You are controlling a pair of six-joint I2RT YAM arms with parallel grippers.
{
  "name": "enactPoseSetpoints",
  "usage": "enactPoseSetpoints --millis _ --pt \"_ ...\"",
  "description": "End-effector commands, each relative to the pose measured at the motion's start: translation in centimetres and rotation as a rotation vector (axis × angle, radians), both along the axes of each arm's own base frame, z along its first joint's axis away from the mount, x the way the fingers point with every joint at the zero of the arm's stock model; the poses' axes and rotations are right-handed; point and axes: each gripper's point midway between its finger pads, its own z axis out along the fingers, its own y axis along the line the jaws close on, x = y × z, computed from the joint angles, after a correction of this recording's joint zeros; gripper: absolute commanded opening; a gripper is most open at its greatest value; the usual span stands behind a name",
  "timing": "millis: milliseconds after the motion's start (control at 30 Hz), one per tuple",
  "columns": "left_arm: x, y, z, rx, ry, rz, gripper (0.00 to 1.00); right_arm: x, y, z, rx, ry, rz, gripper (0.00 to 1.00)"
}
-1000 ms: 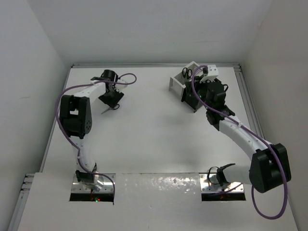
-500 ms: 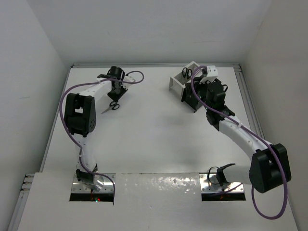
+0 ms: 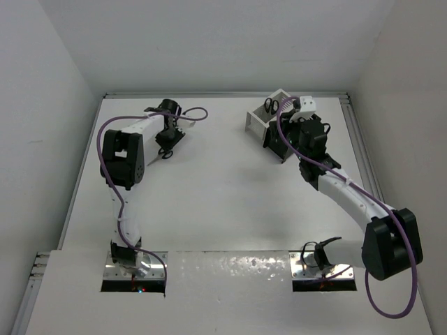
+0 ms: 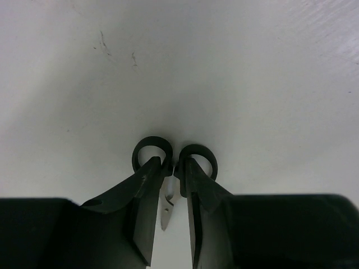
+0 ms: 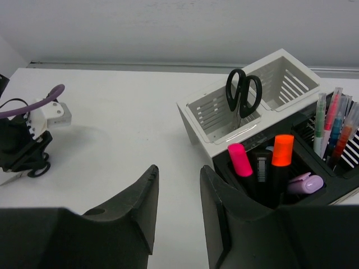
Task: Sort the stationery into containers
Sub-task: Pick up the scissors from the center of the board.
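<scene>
Left wrist: left gripper [image 4: 171,163] jaws pinch scissors [image 4: 151,140]; blades mostly hidden.

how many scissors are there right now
2. One scissors stands handles up in the white box. The other scissors is pinched in the left tool, at the table's far left. Others may be hidden.

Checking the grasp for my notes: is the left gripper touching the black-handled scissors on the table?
Touching. The left wrist view shows the left gripper closed on the black-handled scissors, both fingers pressed against the handles just below the rings.
</scene>
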Motion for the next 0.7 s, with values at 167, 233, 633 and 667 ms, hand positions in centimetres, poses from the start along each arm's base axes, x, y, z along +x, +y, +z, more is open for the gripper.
enactPoseSetpoints --millis 167,233,633,667 --pt "-0.9 1.1 -2.3 -0.06 0.108 0.064 0.23 -0.5 -0.5 1.6 -0.009 -0.053 -0.019 0.35" --pt "-1.3 1.2 -2.1 -0.062 0.117 0.079 0.23 -0.6 -0.7 1.7 -0.013 -0.058 -0.025 0.35" --pt "-3.2 2.6 -3.4 0.015 0.199 0.182 0.39 -0.6 -0.9 2.7 -0.005 -0.085 -0.034 0.37" --pt "-3.3 2.6 -3.4 0.014 0.201 0.182 0.38 -0.7 -0.9 2.7 -0.005 -0.086 -0.033 0.37"
